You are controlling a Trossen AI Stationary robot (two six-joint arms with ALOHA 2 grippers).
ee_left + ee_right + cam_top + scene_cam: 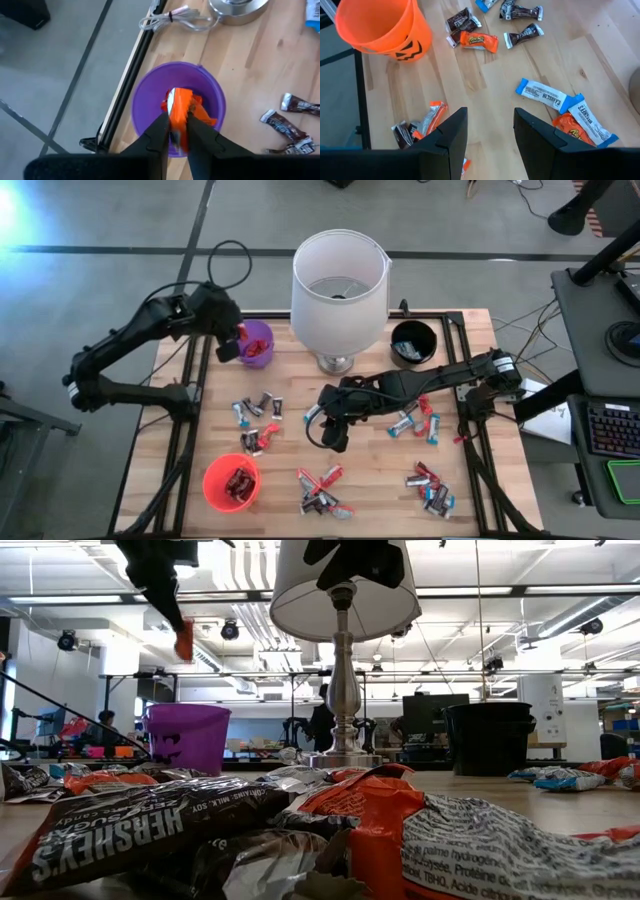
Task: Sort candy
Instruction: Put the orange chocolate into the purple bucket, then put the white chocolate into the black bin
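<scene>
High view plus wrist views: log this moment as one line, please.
left gripper: over purple cup, orange candy between fingers | right gripper: open, empty, above table | phase: drop-off

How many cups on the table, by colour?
Purple cup: 1
Orange-red cup: 1
Black cup: 1
Total: 3
</scene>
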